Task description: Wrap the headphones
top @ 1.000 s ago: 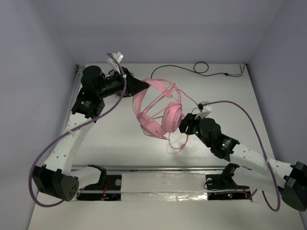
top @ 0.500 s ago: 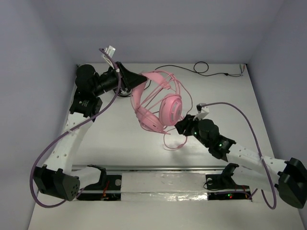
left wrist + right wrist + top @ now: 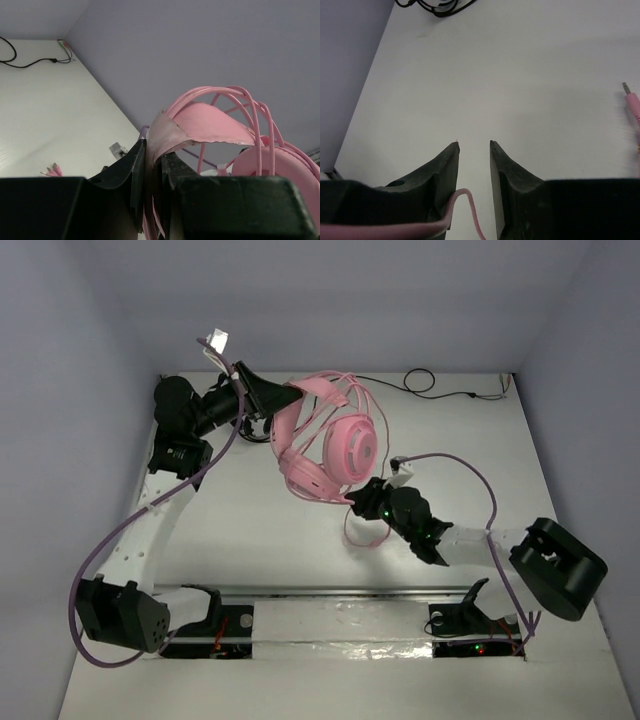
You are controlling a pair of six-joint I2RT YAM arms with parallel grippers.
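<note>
The pink headphones (image 3: 335, 450) hang above the table at the back centre, with several turns of the thin pink cable over the headband (image 3: 200, 120). My left gripper (image 3: 290, 392) is shut on the middle of the headband, as the left wrist view shows (image 3: 155, 150). One earcup (image 3: 280, 165) shows at the right of that view. My right gripper (image 3: 358, 502) sits just below the earcups. Its jaws (image 3: 474, 145) stand apart, and the loose pink cable (image 3: 470, 200) runs over the left finger and down between them. A slack loop of cable (image 3: 365, 535) hangs to the table.
A black cable (image 3: 420, 380) lies along the back edge of the table and shows in the right wrist view (image 3: 435, 6). The pink cable's plug (image 3: 632, 102) lies on the table to the right of my right gripper. Grey walls close three sides.
My left gripper has lifted the headphones higher and swung them toward the back. My right gripper has moved left and down under the earcups, with its arm folding in.
</note>
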